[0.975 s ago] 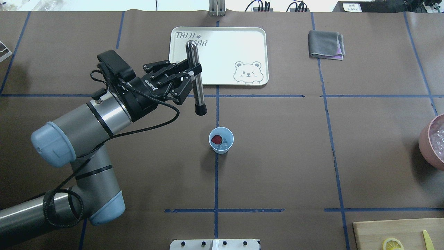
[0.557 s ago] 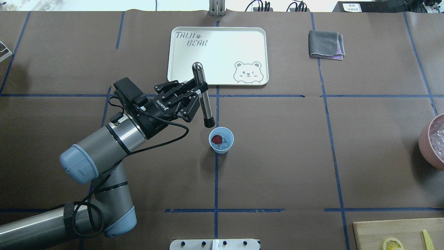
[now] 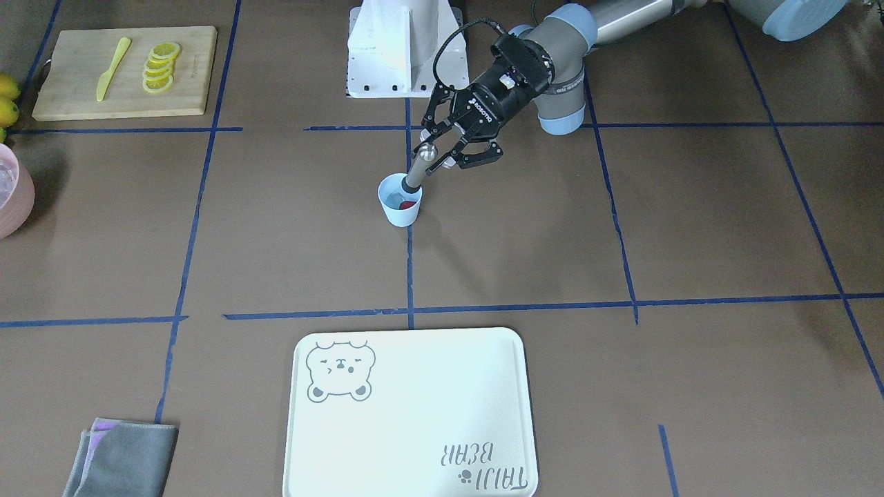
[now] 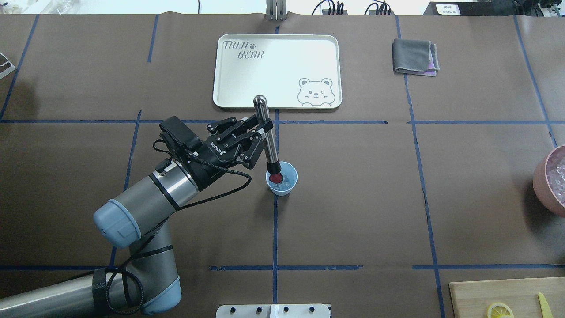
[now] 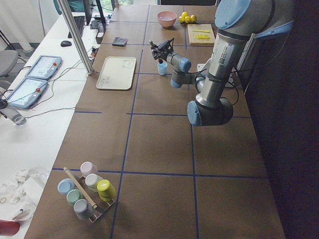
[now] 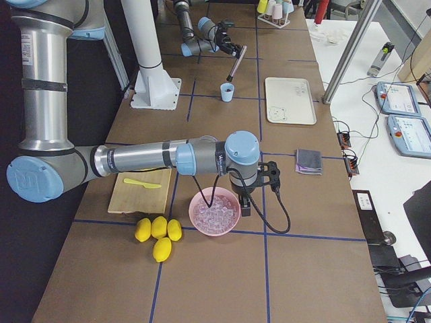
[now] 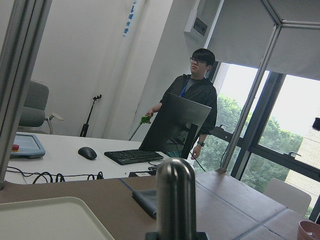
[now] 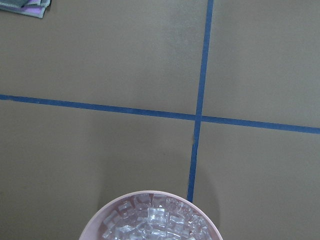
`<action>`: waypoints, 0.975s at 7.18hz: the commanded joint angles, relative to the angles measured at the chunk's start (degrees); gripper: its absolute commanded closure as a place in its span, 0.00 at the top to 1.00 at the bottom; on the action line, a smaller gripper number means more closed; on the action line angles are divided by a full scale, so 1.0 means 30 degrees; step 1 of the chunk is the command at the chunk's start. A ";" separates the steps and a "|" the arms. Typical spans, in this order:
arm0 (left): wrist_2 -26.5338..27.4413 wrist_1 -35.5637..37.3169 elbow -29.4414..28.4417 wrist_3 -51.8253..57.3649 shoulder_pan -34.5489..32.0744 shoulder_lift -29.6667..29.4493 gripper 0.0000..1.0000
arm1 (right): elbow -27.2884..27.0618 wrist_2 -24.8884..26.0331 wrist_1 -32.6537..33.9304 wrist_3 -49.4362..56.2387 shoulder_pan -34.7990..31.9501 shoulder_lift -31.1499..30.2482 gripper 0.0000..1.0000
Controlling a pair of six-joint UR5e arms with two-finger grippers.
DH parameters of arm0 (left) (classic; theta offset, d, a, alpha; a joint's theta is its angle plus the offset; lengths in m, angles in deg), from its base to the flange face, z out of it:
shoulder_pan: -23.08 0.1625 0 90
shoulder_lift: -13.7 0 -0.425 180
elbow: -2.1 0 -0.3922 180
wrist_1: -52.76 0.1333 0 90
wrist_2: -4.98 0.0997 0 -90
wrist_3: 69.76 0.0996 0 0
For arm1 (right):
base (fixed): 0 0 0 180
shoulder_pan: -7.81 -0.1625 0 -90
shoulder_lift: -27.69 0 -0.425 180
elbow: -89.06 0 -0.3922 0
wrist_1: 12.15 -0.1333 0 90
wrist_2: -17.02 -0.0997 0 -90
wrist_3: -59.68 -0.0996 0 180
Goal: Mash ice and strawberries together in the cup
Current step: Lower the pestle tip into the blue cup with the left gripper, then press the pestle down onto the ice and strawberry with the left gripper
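The pale blue cup point(image 4: 282, 185) stands at the table's middle and holds a red strawberry point(image 4: 276, 178) and clear ice cubes point(image 4: 288, 181). It also shows in the front view point(image 3: 400, 210). My left gripper point(image 4: 261, 131) is shut on a steel muddler point(image 4: 266, 128), tilted, its black tip just above the cup's mouth. The muddler's rounded top shows in the left wrist view point(image 7: 176, 195). My right gripper point(image 6: 248, 202) hangs beside a pink bowl point(image 6: 214, 212) of ice; it is open.
A white bear tray point(image 4: 278, 70) lies beyond the cup. A grey cloth point(image 4: 415, 56) lies far right. The pink bowl point(image 4: 549, 181) sits at the right edge. A cutting board point(image 3: 124, 72) carries lemon slices and a yellow knife.
My left arm has carried the muddler from over the tray toward the cup and lowered it. Its black tip has gone from outside the cup to just above its mouth.
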 commanded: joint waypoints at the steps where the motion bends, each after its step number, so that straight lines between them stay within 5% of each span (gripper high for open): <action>1: 0.0116 0.0140 -0.0105 0.0021 0.0340 -0.0086 0.00 | 0.0055 0.0000 0.0000 0.0000 0.0000 0.0001 0.99; 7: 0.0702 0.0141 -0.1098 -0.0009 0.0782 -0.0641 0.00 | 0.0085 0.0000 0.0000 0.0000 0.0000 -0.0029 0.99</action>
